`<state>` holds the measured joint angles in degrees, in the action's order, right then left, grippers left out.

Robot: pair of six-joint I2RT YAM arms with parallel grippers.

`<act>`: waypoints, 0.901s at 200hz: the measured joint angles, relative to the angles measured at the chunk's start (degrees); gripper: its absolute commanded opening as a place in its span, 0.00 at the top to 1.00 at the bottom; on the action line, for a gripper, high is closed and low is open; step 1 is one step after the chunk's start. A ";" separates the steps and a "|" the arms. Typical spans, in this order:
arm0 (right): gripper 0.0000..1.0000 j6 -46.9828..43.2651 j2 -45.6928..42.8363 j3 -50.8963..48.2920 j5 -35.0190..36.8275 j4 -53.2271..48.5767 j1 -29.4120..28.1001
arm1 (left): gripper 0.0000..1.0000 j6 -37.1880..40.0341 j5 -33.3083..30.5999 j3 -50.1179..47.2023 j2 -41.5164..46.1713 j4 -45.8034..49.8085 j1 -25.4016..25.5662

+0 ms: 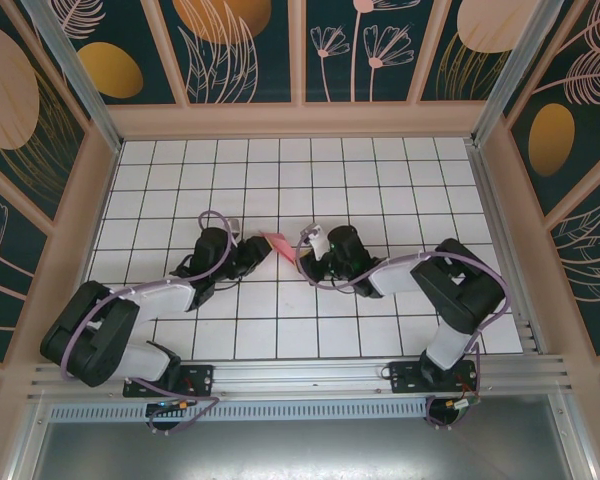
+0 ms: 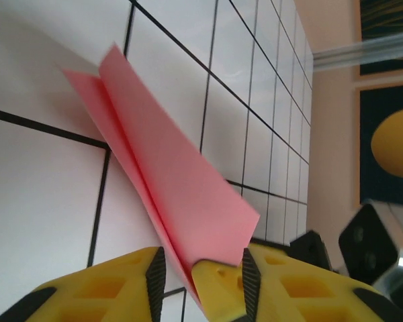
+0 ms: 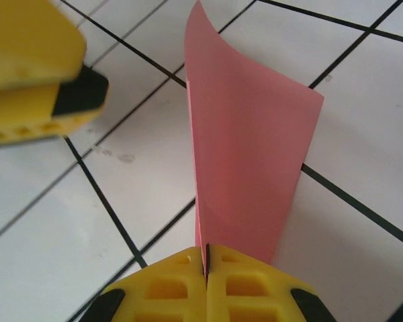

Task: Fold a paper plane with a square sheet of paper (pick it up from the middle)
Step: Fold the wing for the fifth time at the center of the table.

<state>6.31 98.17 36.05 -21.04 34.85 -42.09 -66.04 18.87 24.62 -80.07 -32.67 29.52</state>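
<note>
Square sheet of paper (image 3: 255, 134), pink-red, already folded along a centre crease into a narrow double layer, held on edge just above the middle of the tabletop (image 1: 380, 180), between the two hands; hard to tell whether its far end touches the tiles. Pinched at the near end by the right hand (image 3: 206, 258), yellow fingers pressed flat together with the fold emerging straight out of the seam, probably to keep the crease shut and the two layers lined up. On the opposite side, left hand (image 2: 200, 268) spread, fingers parted beside the sheet with no paper between them, so not clamping it; likely placed there to take a fresh hold or to press along the fold. From above, both hands nose to nose at the centre of the grid, a pink sliver bridging them. Upper flap bowed and loose on one side, no sharp nose and no wings, hence not yet a dart; judged early to midway in the folding. Next, presumably, a release by the right hand before any closing of the left, with a risk of the thin sheet springing open or sliding down onto the tabletop.
</note>
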 measured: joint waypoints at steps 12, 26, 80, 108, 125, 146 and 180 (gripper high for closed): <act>1.00 1.84 0.79 0.81 -2.01 -0.07 0.50 | 0.69 -0.31 0.70 -0.57 -1.20 -3.19 0.70; 1.00 3.80 1.90 1.57 -3.78 -0.42 0.76 | 0.71 -0.68 1.57 -0.98 -2.84 -6.45 1.29; 1.00 9.01 6.69 3.19 -8.57 -1.31 0.76 | 0.75 -1.29 2.10 -2.69 -5.18 -12.20 1.73; 1.00 10.62 7.91 3.91 -10.47 -1.46 0.76 | 0.77 -1.29 2.14 -3.13 -5.66 -13.16 1.75; 1.00 11.28 8.61 4.57 -11.63 -1.49 0.81 | 0.77 -1.31 2.32 -3.15 -6.69 -14.01 1.75; 1.00 12.44 9.77 5.66 -13.38 -1.49 1.16 | 0.77 -1.31 2.51 -3.30 -7.98 -14.38 1.79; 1.00 14.23 11.96 7.39 -15.96 -1.97 1.92 | 0.78 -1.31 3.21 -3.37 -10.12 -15.50 1.79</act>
<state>20.53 110.13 43.44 -36.99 32.88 -40.16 -67.35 22.09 21.26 -90.19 -48.16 31.31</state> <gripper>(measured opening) 0.054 0.220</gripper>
